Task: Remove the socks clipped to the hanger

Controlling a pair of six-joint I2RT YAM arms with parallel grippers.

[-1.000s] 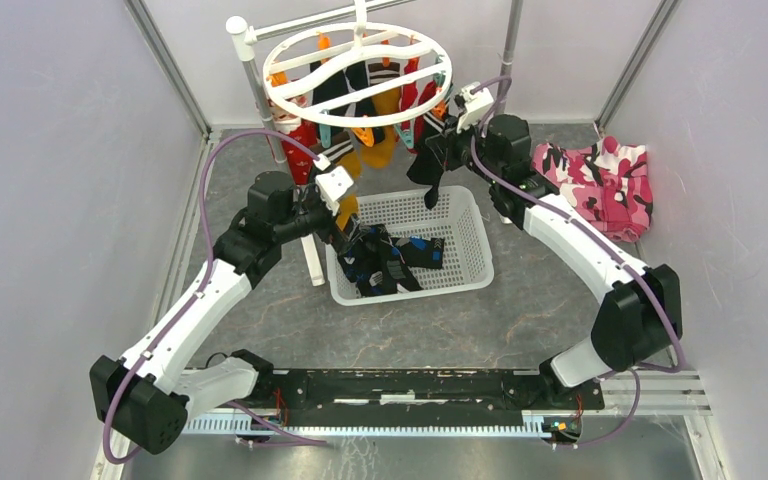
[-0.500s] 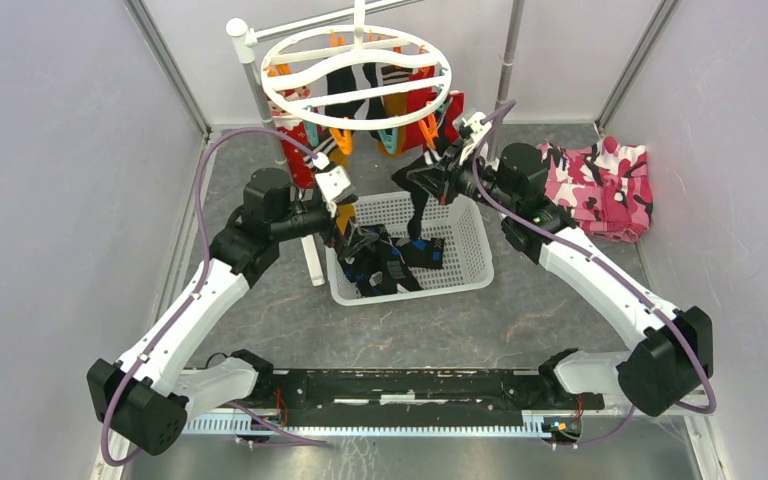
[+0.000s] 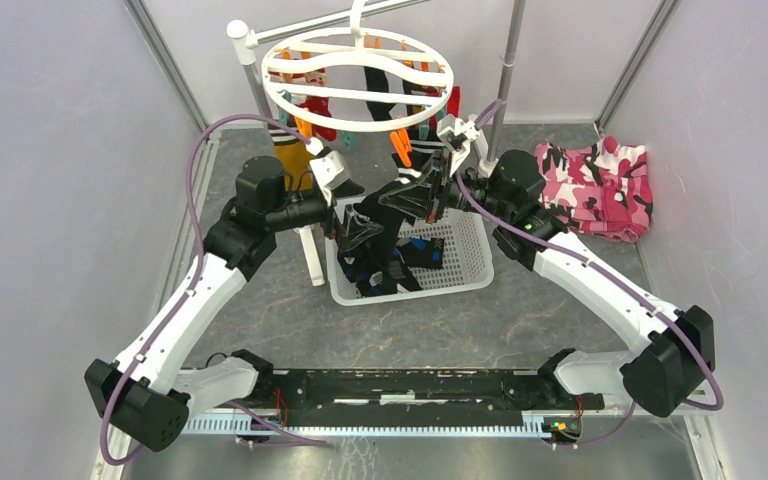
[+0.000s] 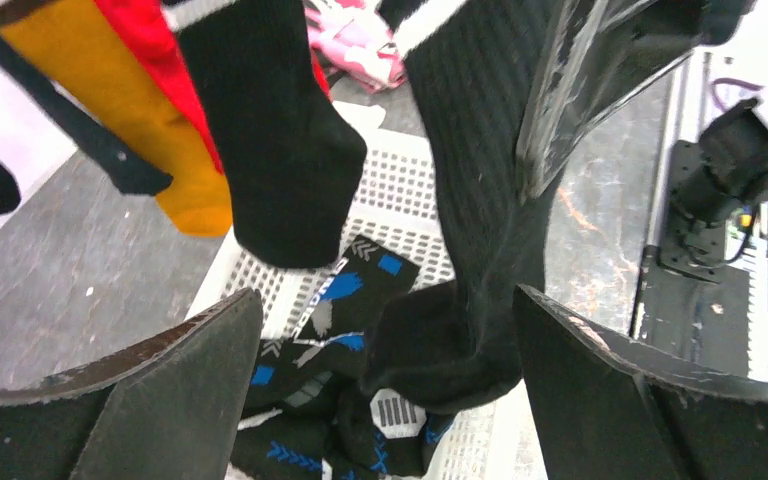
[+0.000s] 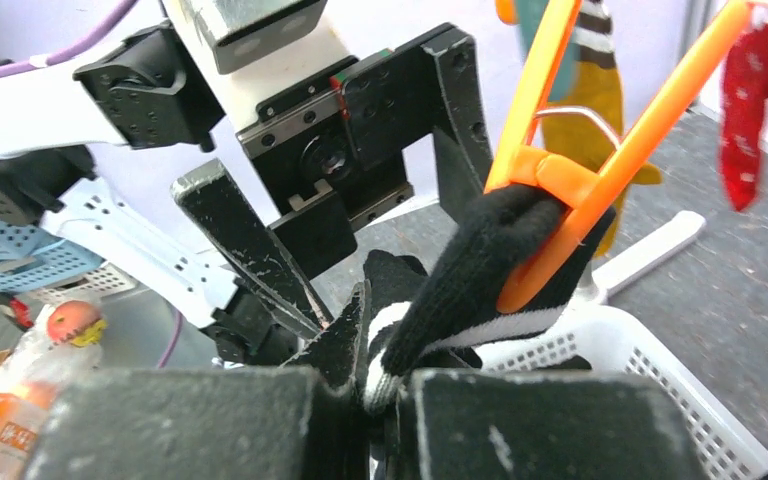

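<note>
Right now the right gripper [image 5: 385,390] is clamped on the cuff of a black sock [image 5: 480,260] pinched in an orange clip [image 5: 550,200] above the basket [image 3: 465,262], with the sock's length hanging straight down into the basket and the left gripper [image 4: 385,300] spread open around its toe.

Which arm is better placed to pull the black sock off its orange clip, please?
Right: the right gripper is shut on the black sock close to the orange clip; the left gripper is open, holding nothing.
</note>
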